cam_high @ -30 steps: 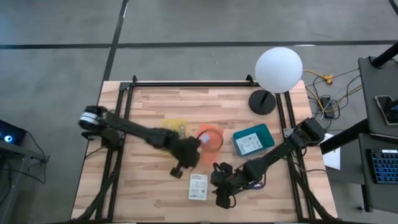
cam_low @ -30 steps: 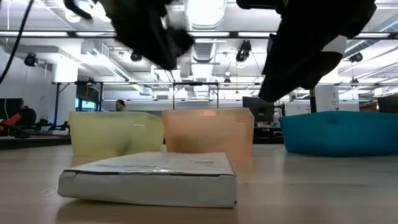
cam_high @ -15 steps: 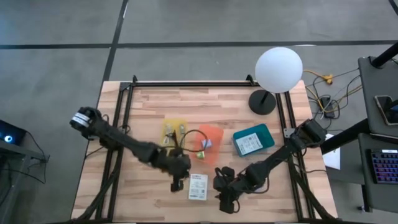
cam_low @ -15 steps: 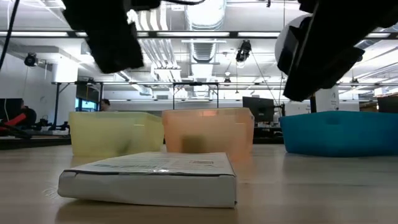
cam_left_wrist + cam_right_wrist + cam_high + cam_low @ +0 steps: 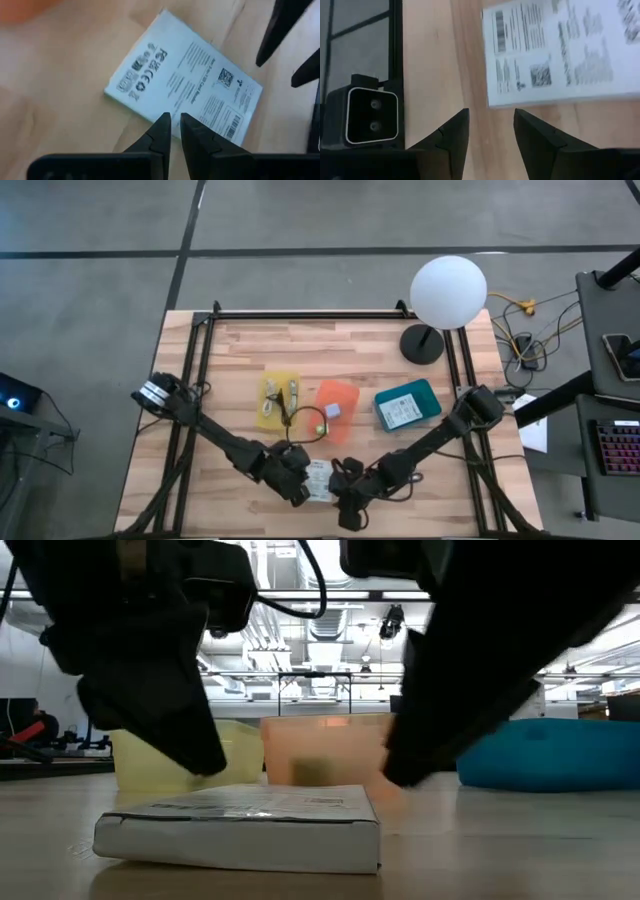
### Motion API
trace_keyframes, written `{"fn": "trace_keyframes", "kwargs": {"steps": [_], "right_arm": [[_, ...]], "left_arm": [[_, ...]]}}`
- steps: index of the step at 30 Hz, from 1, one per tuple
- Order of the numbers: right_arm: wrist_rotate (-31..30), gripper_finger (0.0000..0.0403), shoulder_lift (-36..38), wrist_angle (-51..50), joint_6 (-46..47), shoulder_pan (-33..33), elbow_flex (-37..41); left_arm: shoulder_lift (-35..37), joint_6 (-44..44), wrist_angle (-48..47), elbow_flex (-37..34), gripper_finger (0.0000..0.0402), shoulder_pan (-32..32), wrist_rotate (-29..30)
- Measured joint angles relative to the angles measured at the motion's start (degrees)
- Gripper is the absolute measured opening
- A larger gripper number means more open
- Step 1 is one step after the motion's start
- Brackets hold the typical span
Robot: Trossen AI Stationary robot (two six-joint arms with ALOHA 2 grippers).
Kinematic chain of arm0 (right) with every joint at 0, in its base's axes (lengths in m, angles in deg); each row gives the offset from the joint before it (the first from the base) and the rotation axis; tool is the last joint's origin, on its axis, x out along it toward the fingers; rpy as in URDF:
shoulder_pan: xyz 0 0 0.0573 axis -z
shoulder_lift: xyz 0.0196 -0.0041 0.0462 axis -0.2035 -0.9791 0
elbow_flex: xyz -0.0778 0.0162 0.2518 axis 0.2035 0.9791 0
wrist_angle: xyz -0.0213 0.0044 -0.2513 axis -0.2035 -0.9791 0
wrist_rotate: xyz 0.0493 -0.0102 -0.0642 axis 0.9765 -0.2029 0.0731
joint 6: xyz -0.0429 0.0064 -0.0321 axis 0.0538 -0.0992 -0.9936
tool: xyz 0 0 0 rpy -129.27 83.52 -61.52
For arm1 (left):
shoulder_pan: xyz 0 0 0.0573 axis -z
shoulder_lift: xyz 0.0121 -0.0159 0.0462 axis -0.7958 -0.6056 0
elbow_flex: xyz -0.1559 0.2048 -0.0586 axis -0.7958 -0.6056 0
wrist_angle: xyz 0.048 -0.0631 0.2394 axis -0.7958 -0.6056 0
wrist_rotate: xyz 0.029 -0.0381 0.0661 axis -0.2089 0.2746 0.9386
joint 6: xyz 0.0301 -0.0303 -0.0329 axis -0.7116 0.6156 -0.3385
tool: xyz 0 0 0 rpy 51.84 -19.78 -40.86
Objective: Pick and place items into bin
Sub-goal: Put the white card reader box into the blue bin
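A white printed packet point(image 5: 318, 480) lies flat on the wood near the table's near edge; the low view shows it too point(image 5: 240, 825). My left gripper point(image 5: 297, 483) hangs low at its left side. Its fingers are almost together over the packet's edge point(image 5: 172, 122). My right gripper point(image 5: 345, 498) is open at the packet's right near corner, over bare wood just off the packet's long edge. My left arm's black cable loop point(image 5: 305, 418) hangs above the yellow bin point(image 5: 278, 400) and the orange bin point(image 5: 337, 408), which holds a small cube point(image 5: 332, 410).
A teal bin point(image 5: 407, 404) with a white card stands right of the orange one. The white globe lamp point(image 5: 447, 290) stands on its dark base point(image 5: 422, 343) at the far right corner. Black frame rails run along both table sides. The low camera box point(image 5: 372, 120) sits at the near edge.
My left gripper has left the orange bin, swung toward the near edge and come down beside the packet. That uncovered the bin. My right gripper has moved left and down toward the packet's right corner. The packet has stayed put.
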Motion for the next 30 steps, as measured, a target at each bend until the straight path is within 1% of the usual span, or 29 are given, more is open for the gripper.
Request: {"fn": "trace_keyframes", "kwargs": {"steps": [4,7,11,14,19,24,30], "right_arm": [[-2.6,0.0133,-0.1,-1.9,-3.9,0.3,-0.6],[-2.7,0.0132,-0.1,-5.1,-5.1,0.5,-0.6],[-2.7,0.0139,-0.2,-9.1,-5.2,0.6,-0.1],[-2.7,0.0145,-0.2,-7.7,-5.2,0.7,0.0],[-2.6,0.0154,-2.1,-2.1,-5.4,1.6,-0.1],[-2.6,0.0155,-3.6,-2.0,-5.6,2.8,-2.3],[-2.6,0.0154,-3.7,-2.3,-6.9,4.3,-5.4]], "left_arm": [[-1.6,1.9,-1.6,0.4,0.0026,1.8,0.2],[-2.1,2.6,-1.5,0.4,0.0026,2.8,-0.3],[-2.4,3.4,-1.2,0.4,0.0026,3.7,0.8],[-2.4,3.4,-1.2,0.2,0.0026,3.7,1.6],[-2.6,3.4,-1.7,-0.6,0.0026,3.2,2.0],[-2.6,3.4,-1.4,-0.8,0.0026,3.0,2.4],[-2.6,3.4,-0.6,-0.8,0.0026,3.0,3.2]]}}
